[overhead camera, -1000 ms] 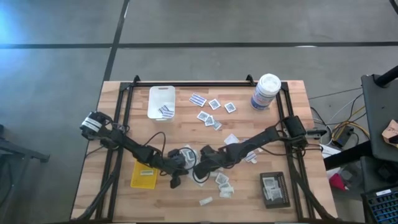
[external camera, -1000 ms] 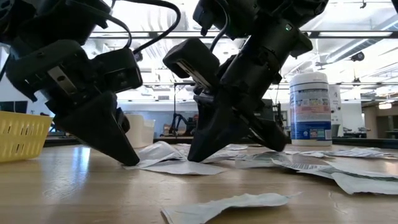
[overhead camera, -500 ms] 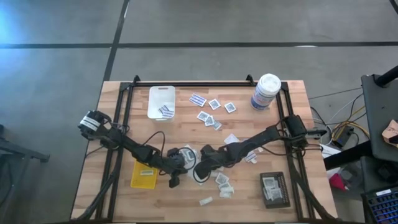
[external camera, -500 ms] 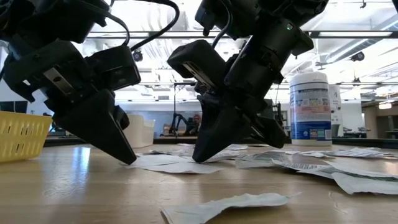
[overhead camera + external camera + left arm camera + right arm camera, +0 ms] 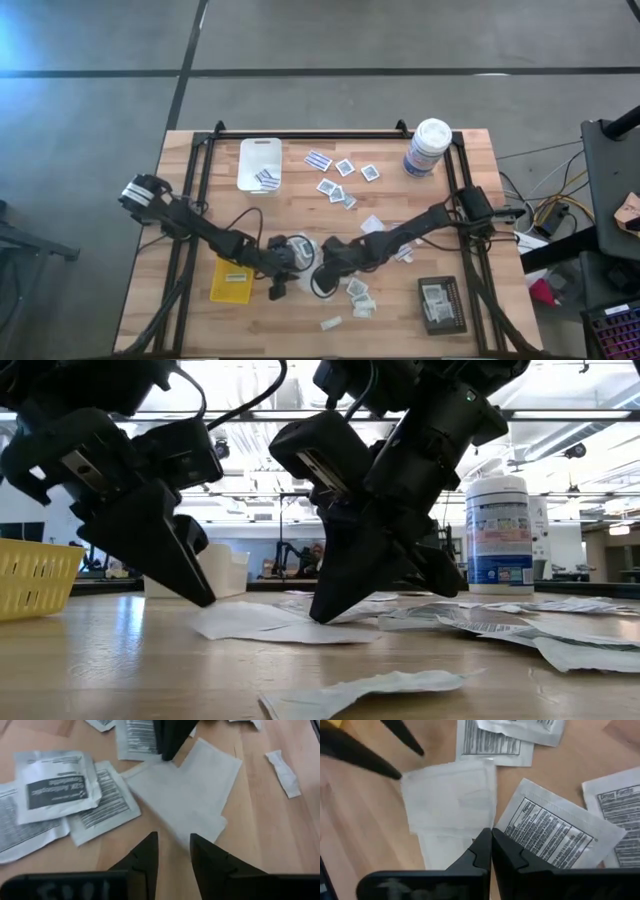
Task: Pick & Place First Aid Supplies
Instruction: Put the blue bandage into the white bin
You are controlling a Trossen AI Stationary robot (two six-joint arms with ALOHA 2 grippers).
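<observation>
The first aid supplies (image 5: 345, 180) are small flat packets scattered over the wooden bench (image 5: 300, 215): a loose group of white squares with dark centres and a blue-and-white striped strip (image 5: 318, 160) lies toward the far middle, a few sit inside the white tray (image 5: 258, 150), some rest in the black tray (image 5: 440, 305), and a cluster lies around the two arms near the bench's centre. Up close, the packets are thin white pouches with crimped edges, some face-up with a dark grey label panel (image 5: 55, 790), others showing dense black printed text and barcode-like lines (image 5: 545, 835). Between the arms lies a plain white packet (image 5: 190, 795), unprinted on its visible side, flat on the wood and partly overlapping a second plain one. The left end effector (image 5: 172, 852) hangs just above this packet's near edge with its two dark fingers slightly apart and nothing between them; in the low view its tip (image 5: 195, 595) stands just clear of the paper. The right end effector (image 5: 491, 845) has its fingers pressed together, its tip down on the opposite edge of the same plain packet, pinning it against the bench. A narrow pale strip (image 5: 282, 765) lies apart on bare wood.
</observation>
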